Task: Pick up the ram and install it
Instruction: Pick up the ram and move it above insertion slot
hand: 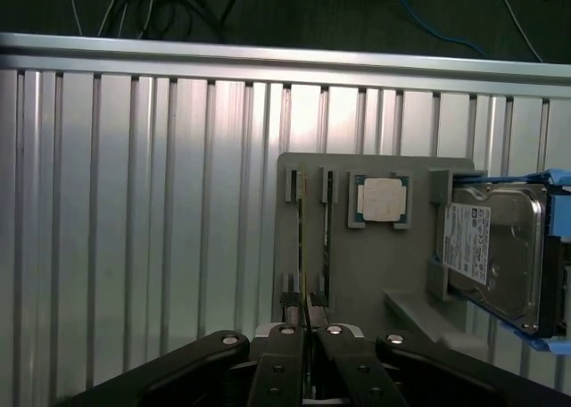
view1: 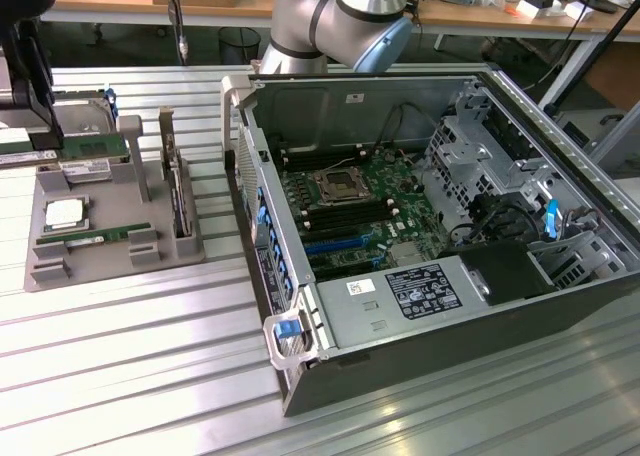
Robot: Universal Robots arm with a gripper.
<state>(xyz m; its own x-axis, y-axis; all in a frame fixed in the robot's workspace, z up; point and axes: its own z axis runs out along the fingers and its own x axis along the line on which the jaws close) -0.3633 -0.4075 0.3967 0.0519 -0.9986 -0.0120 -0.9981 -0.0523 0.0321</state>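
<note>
Ribbed aluminium surface [view1: 120, 316], shiny, with long parallel grooves; benches and cables behind it. Hand [view1: 38, 141] was black and angular, with bolted linkages showing in the wrist view. Its fingers [hand: 278, 371] were pinched narrow onto the ram [view1: 28, 160].

Ram was a thin green board with a white label. It stood on edge and hung directly under the hand. Long axis was level and parallel to the surface grooves. Wrist view had the ram [hand: 304, 246] edge-on, a thin line running straight out from between the fingertips.

Below the hand sat a matte grey moulded fixture [view1: 100, 261] with upright slotted posts. Contents, going away from the hand:
- a second green stick [view1: 95, 237], lying the same way as the ram
- a square CPU [view1: 65, 214] with a dull metal lid
- a silver hard drive [view1: 85, 136] with a white label, in a blue plastic caddy

Well away from the hand, toward the exterior view's right, an open dark steel case [view1: 430, 356] lay on its side with its green motherboard [view1: 385, 166] exposed.
</note>
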